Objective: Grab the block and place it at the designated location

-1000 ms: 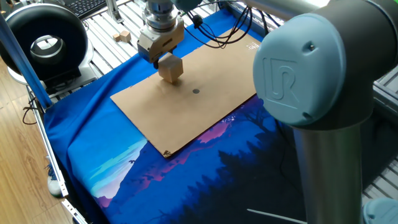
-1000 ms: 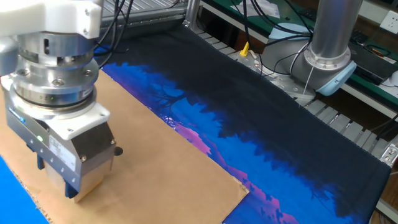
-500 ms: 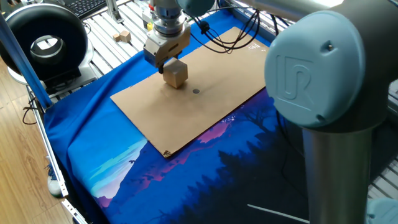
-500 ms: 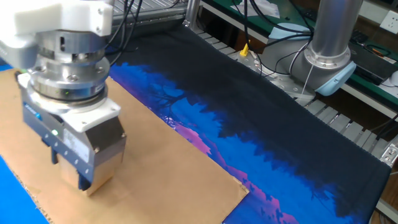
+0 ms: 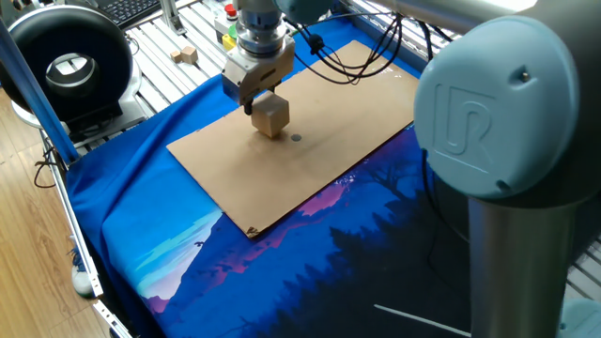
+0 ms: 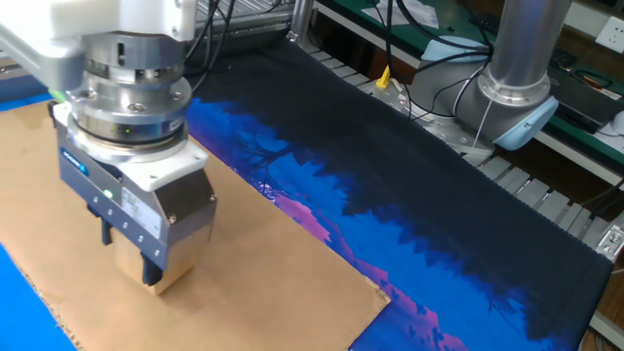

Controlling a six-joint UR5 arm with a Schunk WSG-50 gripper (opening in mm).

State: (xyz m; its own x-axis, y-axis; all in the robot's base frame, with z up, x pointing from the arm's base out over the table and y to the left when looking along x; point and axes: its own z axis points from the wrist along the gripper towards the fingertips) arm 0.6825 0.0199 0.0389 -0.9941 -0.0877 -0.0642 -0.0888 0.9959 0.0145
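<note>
The block (image 5: 271,115) is a light-tan wooden cube held between the fingers of my gripper (image 5: 264,105), just above the brown cardboard sheet (image 5: 282,164). The small dark grey dot (image 5: 296,138) lies on the cardboard just right of and in front of the block. In the other fixed view the gripper (image 6: 146,271) fills the left side, and the block (image 6: 161,281) shows only as a tan edge below the fingers. The dot is hidden in that view.
A smaller pale wooden cube (image 5: 189,54) lies on the metal table at the back left. A black round device (image 5: 66,66) stands at far left. The arm's grey elbow (image 5: 512,103) blocks the right side. The arm's base (image 6: 517,88) stands beyond the blue mat (image 6: 409,214).
My gripper has carried the block to the right across the cardboard, closer to the dark dot. It remains shut on the block.
</note>
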